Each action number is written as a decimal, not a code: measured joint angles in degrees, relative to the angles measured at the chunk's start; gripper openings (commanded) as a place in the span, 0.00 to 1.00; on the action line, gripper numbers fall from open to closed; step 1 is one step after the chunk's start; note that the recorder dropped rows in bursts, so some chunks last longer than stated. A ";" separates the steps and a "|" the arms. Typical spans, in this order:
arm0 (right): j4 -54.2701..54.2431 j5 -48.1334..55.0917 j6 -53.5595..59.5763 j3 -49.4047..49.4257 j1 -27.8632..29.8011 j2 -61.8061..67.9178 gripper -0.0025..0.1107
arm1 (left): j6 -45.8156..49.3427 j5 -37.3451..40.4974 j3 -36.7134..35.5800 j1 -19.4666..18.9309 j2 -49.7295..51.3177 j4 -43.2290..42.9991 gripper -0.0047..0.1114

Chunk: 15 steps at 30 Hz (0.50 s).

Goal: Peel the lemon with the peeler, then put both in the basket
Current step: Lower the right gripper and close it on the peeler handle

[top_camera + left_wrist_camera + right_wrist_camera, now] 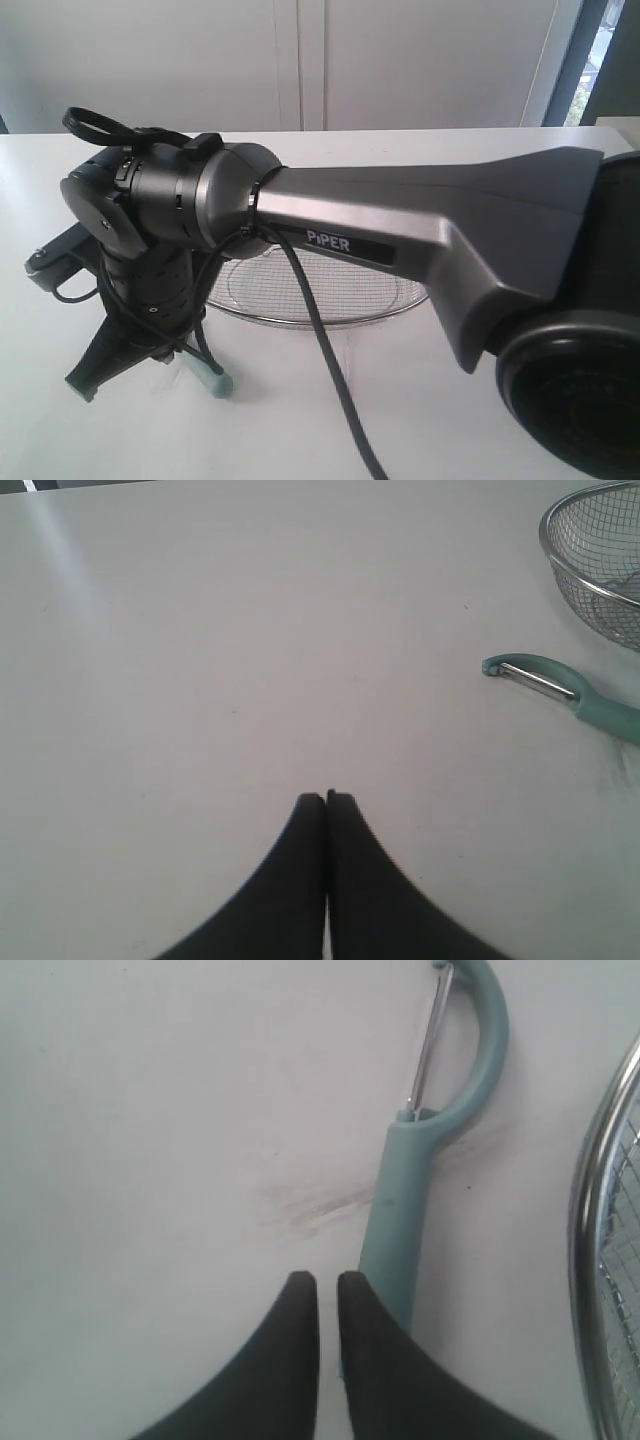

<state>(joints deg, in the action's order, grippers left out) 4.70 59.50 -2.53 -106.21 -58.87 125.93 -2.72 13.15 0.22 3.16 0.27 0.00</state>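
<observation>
On the table point(150, 1110), the peeler point(400, 1210) is lying just beside the basket point(590, 1240), outside it. The right gripper point(327, 1280) is hanging over its handle with jaws a little apart and gripping nothing, while the left gripper point(327, 798) is hovering fully closed and empty.

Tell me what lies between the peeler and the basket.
Only bare white table: the peeler lies apart from the rim of the basket, with nothing between them. The right wrist view shows it plainly, the left wrist view too.
</observation>
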 measured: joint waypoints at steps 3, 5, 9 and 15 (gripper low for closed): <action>0.09 -0.21 -0.09 0.00 0.00 0.00 0.31 | 0.00 0.00 0.00 0.00 0.00 0.00 0.04; 0.09 -0.21 -0.49 0.00 0.00 0.00 0.35 | 0.00 0.00 0.00 0.00 0.00 0.00 0.04; 0.09 -0.34 -1.25 0.00 0.00 0.00 0.44 | 0.00 0.00 0.00 0.00 0.00 0.00 0.04; 0.09 -0.45 -1.44 0.00 0.00 0.00 0.45 | 0.00 0.00 0.00 0.00 0.00 0.00 0.04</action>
<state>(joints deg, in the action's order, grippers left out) 4.79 59.04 -3.97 -106.21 -58.87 125.93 -2.72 13.15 0.22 3.16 0.27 0.00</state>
